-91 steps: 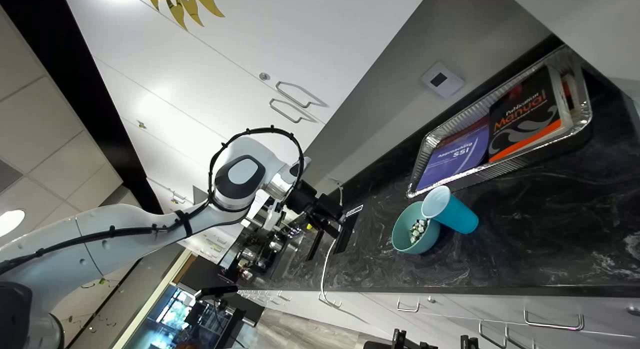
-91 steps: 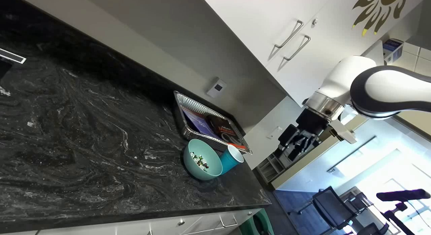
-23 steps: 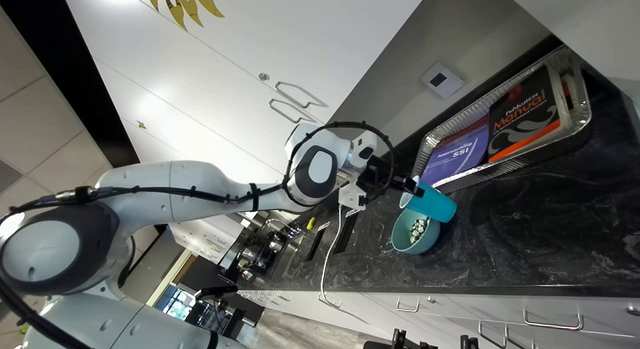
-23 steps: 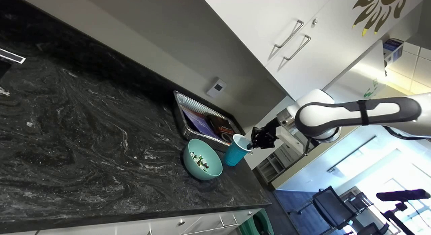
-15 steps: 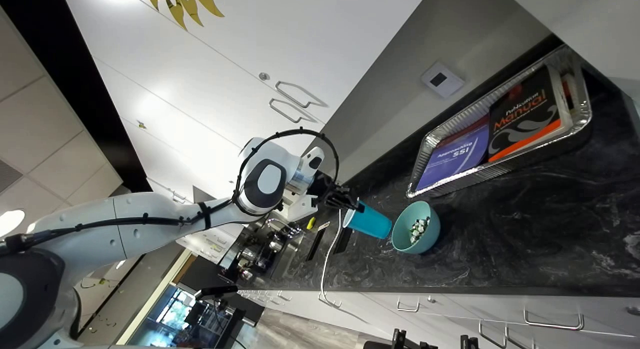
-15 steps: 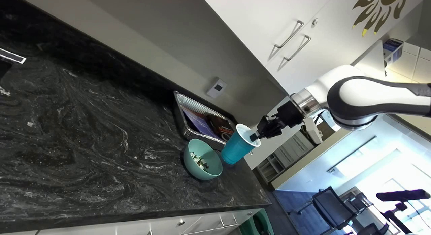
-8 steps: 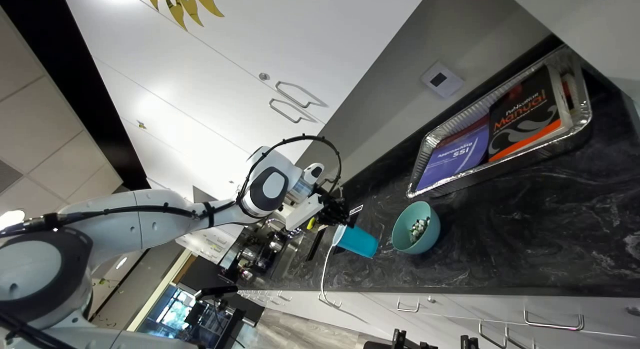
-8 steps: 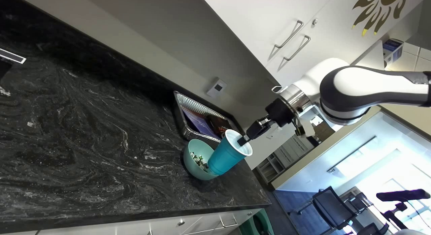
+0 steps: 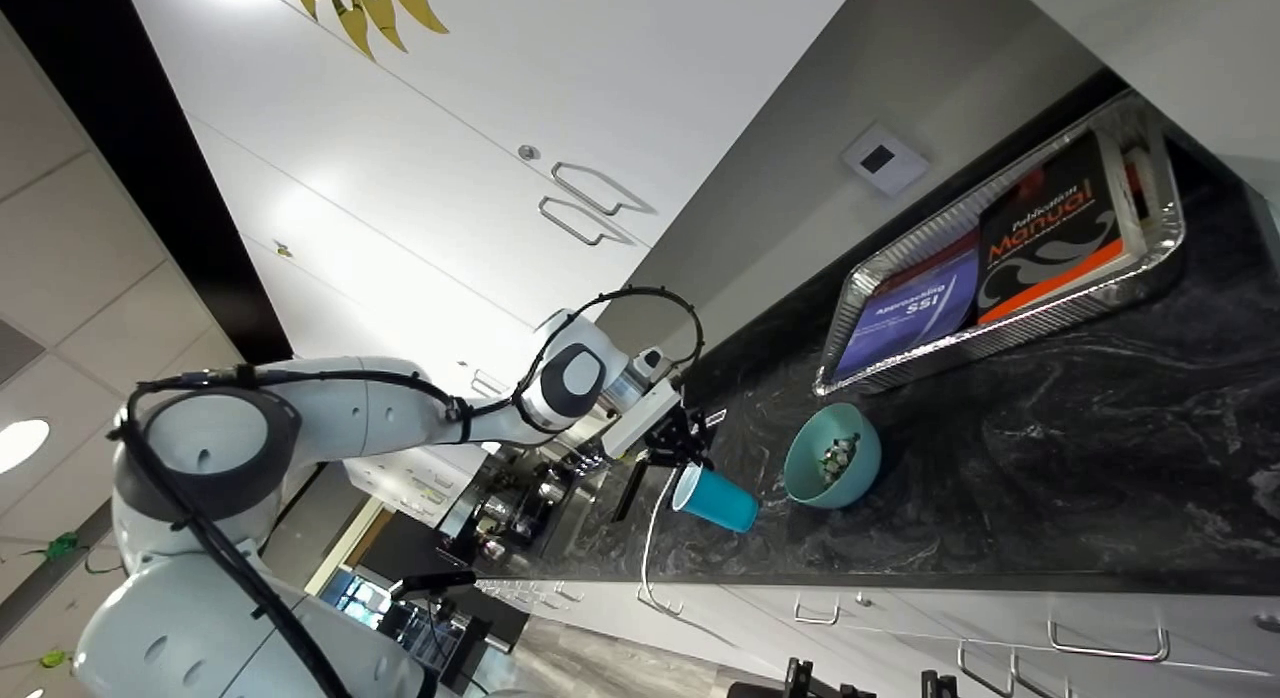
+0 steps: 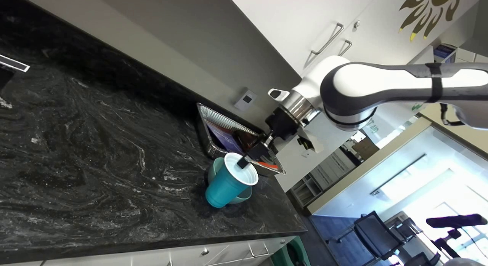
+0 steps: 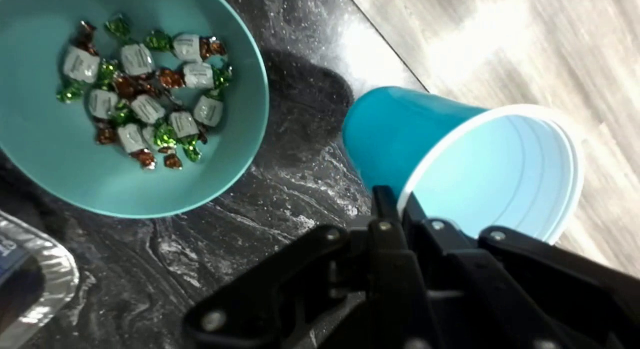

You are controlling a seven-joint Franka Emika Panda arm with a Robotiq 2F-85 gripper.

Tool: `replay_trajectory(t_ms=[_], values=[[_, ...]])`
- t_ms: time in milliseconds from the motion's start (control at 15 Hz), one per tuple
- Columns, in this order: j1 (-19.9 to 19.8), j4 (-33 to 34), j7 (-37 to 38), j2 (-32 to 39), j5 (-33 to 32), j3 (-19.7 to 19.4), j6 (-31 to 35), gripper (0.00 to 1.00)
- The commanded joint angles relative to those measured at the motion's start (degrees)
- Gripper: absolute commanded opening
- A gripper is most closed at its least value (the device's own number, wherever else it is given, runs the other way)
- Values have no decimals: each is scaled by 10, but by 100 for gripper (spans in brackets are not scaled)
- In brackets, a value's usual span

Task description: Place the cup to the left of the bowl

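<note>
Gripper [image 11: 400,204] is clamped on the rim of the cup [image 9: 722,502], one finger outside the wall, the other inside. In an exterior view the cup is left of and slightly nearer than the bowl [image 9: 860,468], apart from it. Wrist view shows counter [image 11: 285,204] between the two. In an exterior view the cup [image 10: 225,188] hides part of the bowl. The cup's base is clear of the counter. Bowl holds wrapped candies [image 11: 147,109]. Foil tray [image 9: 1020,334] with books [image 9: 1045,243] is far right.
</note>
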Motion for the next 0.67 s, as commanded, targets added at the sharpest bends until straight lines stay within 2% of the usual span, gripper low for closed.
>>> replay_trajectory(t_ms=[0,400,600], values=[[-20,75,-36,72,-20,26,-15,1],[-56,137,-120,136,-1,56,5,1],[-65,146,-133,156,-14,63,27,1]])
